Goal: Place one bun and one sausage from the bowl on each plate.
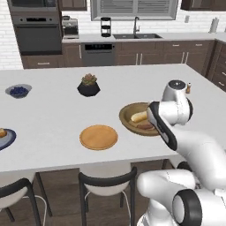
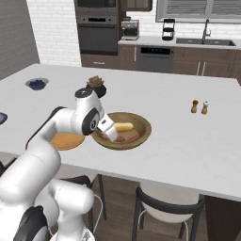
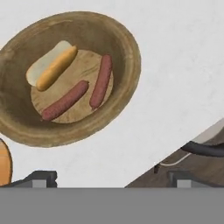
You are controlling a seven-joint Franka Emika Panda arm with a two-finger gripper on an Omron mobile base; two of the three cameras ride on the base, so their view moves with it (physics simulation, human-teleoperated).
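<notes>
The wooden bowl (image 3: 131, 52) lies under my gripper (image 3: 113, 179), whose jaws stand open and empty just above its near rim. Inside it are one bun (image 3: 50, 68) and two sausages (image 3: 65, 100) (image 3: 101, 81). From the right base view my hand hovers over the bowl (image 2: 141, 123) beside the bun (image 2: 124, 127). The orange-tan plate (image 1: 98, 137) lies bare to the left of the bowl (image 1: 128, 114). Cut by the far left edge of the left base view, the grey-blue plate (image 1: 6, 140) carries a bun (image 1: 2, 133).
A black pot with a succulent (image 1: 88, 85) and a small bowl of blueberries (image 1: 18, 91) stand further back on the island. Salt and pepper shakers (image 2: 200, 107) stand to the right. Chairs (image 1: 108, 181) are tucked under the near counter edge.
</notes>
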